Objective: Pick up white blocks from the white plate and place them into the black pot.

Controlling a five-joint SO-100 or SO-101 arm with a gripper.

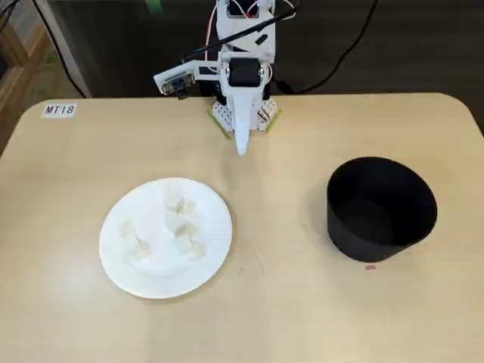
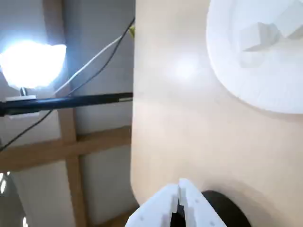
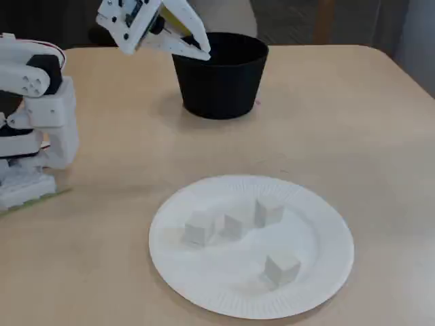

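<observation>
The white plate [image 1: 125, 261] lies on the table's left half, and it also shows in the other fixed view [image 3: 319, 272] and the wrist view [image 2: 227, 80]. Several white blocks [image 1: 181, 226] [image 3: 280, 266] [image 2: 258, 35] lie on it. The black pot [image 1: 380, 219] [image 3: 219, 81] stands to the right, with no block visible inside. My gripper [image 1: 242, 147] [image 3: 202, 50] [image 2: 180, 198] is shut and empty. It is held up near the arm's base, apart from both plate and pot.
The arm's base [image 3: 30, 129] stands at the table's back edge. A label reading MT18 [image 1: 59, 110] sits at the back left corner. A small pink mark [image 1: 370, 266] lies in front of the pot. Cables hang behind the table.
</observation>
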